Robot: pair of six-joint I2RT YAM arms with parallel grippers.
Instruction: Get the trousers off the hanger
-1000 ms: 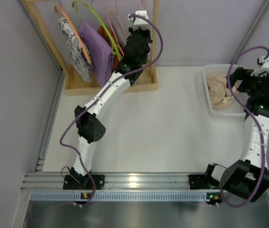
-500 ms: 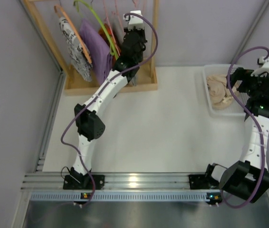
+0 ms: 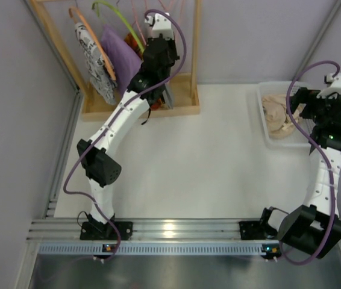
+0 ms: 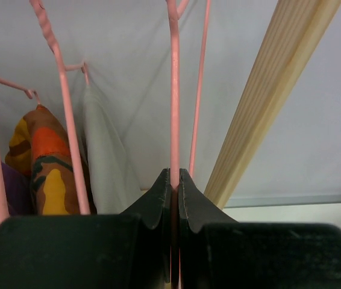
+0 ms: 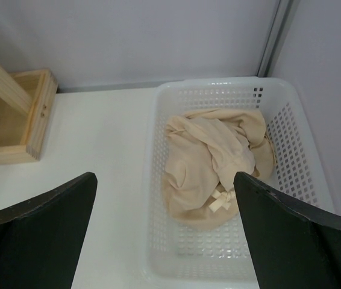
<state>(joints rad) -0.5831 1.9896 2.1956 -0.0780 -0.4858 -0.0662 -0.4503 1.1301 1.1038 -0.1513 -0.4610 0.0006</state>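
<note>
the trousers (image 5: pixel 212 156) are already off the hanger (image 4: pixel 174 90); they lie in a loose beige heap inside the white basket (image 5: pixel 297 138), which sits at the far right corner of the table (image 5: pixel 98 138); no wire shows in or around the heap, so the removal itself looks done.

the left gripper (image 4: pixel 175 173) is up at the wooden rack (image 4: pixel 273 90) on the far edge of the table, left of the middle; its jaws are pinched shut on one thin pink wire of the hanger, with the wire running straight up from between the tips; the grip is low on the frame, probably so the hooked top stays free to catch the rail; the hook runs out of the top of the left wrist view, so i cannot tell whether it is over the rail.

beside the held hanger hang other pink hangers (image 4: pixel 62 120), one carrying a camouflage garment (image 4: pixel 44 174) and one a pale grey cloth (image 4: pixel 104 162); the bare hanger sits in the gap between these and the rack's post, likely the easiest slot to reach.

the right gripper (image 5: pixel 164 198) hovers over the basket with its jaws spread wide and nothing between them; that fits a drop into the basket.
</note>
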